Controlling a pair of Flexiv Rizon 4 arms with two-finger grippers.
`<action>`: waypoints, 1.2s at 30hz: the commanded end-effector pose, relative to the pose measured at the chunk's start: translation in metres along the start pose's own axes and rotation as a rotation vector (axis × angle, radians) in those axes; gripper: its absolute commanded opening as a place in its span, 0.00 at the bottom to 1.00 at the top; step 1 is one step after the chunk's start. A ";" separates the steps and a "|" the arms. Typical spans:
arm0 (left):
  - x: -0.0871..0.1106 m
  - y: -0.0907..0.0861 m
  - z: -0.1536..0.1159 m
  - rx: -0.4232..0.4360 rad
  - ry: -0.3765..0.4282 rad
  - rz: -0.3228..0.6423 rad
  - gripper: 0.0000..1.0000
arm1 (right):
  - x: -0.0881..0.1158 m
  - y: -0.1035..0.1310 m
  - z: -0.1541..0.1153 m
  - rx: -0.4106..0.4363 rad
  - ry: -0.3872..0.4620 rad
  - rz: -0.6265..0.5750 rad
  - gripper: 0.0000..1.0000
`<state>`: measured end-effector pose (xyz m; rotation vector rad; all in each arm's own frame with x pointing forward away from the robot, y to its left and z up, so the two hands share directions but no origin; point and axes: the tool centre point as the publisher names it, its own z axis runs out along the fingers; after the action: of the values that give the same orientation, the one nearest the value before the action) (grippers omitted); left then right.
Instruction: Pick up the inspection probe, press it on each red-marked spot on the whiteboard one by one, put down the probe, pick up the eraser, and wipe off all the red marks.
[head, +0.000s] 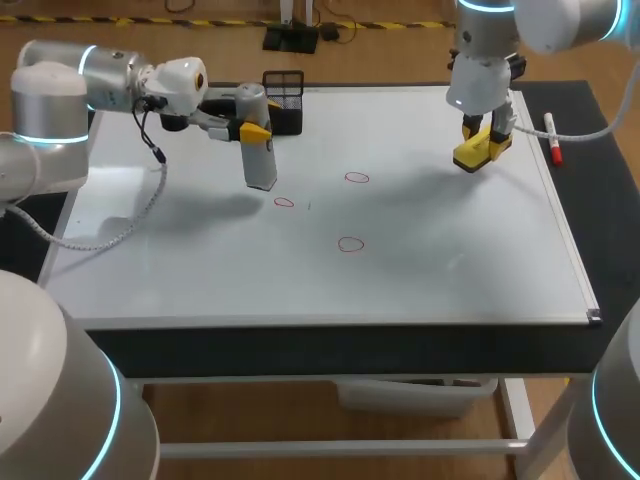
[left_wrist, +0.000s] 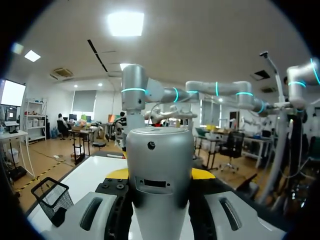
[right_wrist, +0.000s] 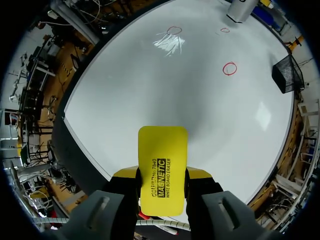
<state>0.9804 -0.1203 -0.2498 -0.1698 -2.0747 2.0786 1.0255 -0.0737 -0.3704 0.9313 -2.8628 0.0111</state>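
Observation:
My left gripper (head: 254, 131) is shut on the grey cylindrical probe (head: 260, 160), which stands upright. The probe's lower end is above the whiteboard (head: 440, 270), just left of one red mark (head: 285, 202). Two more red marks (head: 357, 178) (head: 350, 244) lie toward the board's middle. In the left wrist view the probe (left_wrist: 159, 165) fills the gap between the fingers (left_wrist: 202, 173). My right gripper (head: 483, 140) is shut on the yellow eraser (head: 476, 152), low over the board's far right part. In the right wrist view the eraser (right_wrist: 162, 160) sticks out ahead of the gripper (right_wrist: 162, 182), with red marks (right_wrist: 229, 68) (right_wrist: 174, 30) beyond.
A black mesh basket (head: 285, 98) stands at the board's far edge, behind the probe. A red-capped marker (head: 552, 140) lies on the dark table right of the board. The board's metal frame (head: 575, 262) runs along the right side.

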 end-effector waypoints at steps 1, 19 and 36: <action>-0.006 0.006 0.004 0.014 0.040 0.002 0.00 | 0.000 -0.001 -0.001 0.002 0.005 -0.001 0.00; 0.003 0.023 0.021 -0.002 0.133 0.005 0.00 | 0.000 -0.001 -0.001 0.002 0.005 -0.001 0.00; 0.003 0.033 0.030 -0.008 0.159 -0.025 0.00 | 0.000 -0.001 -0.001 0.002 0.005 -0.001 0.00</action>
<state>0.9648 -0.1485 -0.2807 -0.2917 -1.9939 1.9768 1.0255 -0.0736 -0.3704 0.9313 -2.8627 0.0110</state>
